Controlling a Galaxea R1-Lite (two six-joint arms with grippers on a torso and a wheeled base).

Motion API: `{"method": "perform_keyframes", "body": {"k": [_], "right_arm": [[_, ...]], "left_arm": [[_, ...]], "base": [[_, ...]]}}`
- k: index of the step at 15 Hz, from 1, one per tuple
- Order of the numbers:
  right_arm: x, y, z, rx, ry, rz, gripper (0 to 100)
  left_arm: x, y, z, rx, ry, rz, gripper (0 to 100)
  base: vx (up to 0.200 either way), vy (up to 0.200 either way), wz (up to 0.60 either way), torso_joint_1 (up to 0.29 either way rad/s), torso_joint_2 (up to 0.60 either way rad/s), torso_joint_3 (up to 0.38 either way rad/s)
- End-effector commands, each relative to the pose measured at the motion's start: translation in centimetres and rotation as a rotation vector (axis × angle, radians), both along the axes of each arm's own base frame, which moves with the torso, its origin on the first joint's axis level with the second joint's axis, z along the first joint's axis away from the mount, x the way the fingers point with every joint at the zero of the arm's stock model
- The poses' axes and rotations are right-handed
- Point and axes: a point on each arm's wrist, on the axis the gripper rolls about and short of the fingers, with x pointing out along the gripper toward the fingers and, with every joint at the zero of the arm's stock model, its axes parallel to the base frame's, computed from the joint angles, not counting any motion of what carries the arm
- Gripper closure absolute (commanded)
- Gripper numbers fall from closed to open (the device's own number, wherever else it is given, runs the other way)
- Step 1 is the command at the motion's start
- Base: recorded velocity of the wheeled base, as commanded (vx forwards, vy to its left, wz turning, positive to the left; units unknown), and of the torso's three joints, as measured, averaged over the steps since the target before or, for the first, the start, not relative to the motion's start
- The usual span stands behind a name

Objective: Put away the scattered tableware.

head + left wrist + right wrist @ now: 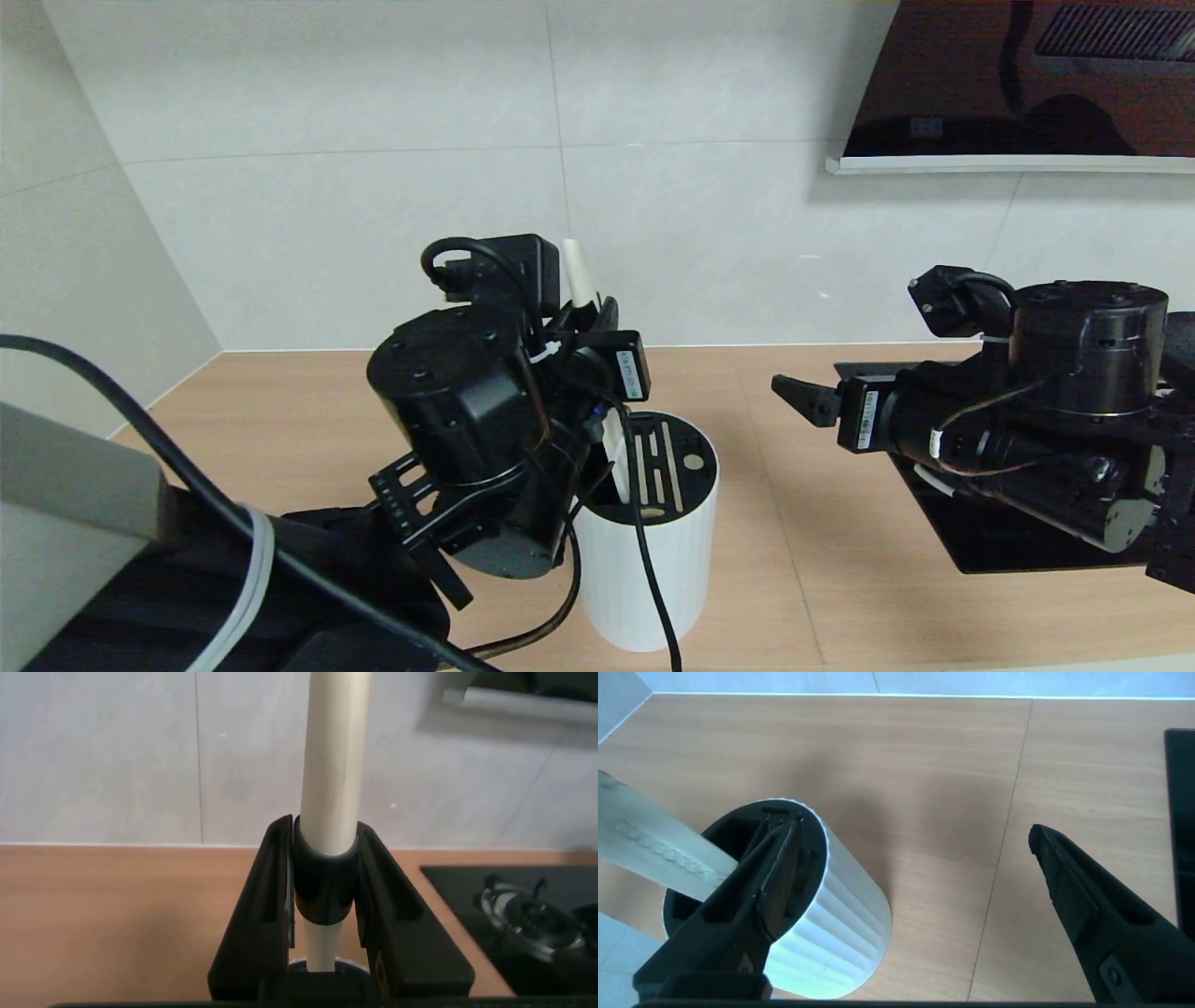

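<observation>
Utensil [334, 747] in left end effector [325, 845], lower end at holder [653, 569]

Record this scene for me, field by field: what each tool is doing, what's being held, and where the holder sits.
left tool: shut on the cream-handled utensil, held upright over the holder
utensil end: lower end reaches the holder's black slotted top
holder: white ribbed cylinder, upright on the wooden counter
right tool: open, holding nothing, above the counter between holder and hob
hob: black, on the counter at the robot's right
</observation>
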Motion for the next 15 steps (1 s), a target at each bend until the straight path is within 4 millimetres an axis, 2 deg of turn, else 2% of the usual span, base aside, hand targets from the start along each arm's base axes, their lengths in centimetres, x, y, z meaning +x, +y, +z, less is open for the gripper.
{"method": "perform_keyframes", "body": {"k": [1,6,10,15], "right_arm": [[0.0,0.0,-0.1,-0.001,0.001,0.001,0],[0.0,0.0,-0.1,-0.001,0.001,0.001,0],[0.1,0.0,-0.1,-0.002,0.003,0.000,0],[0.1,0.1,-0.3,-0.007,0.010,0.000,0]], "left_arm": [[0.4,-0.4,-1.3,0.024,0.024,0.004,100],[0.6,-0.9,-3.8,0.080,0.075,0.007,100],[0.8,-1.2,-4.7,0.090,0.084,0.009,100],[0.6,-1.5,-6.8,0.136,0.126,-0.002,100]], "base": [[0.000,0.000,0.00,0.000,0.00,0.000],[0.000,0.000,0.00,0.000,0.00,0.000],[0.000,0.000,0.00,0.000,0.00,0.000],[0.000,0.000,0.00,0.000,0.00,0.000]]}}
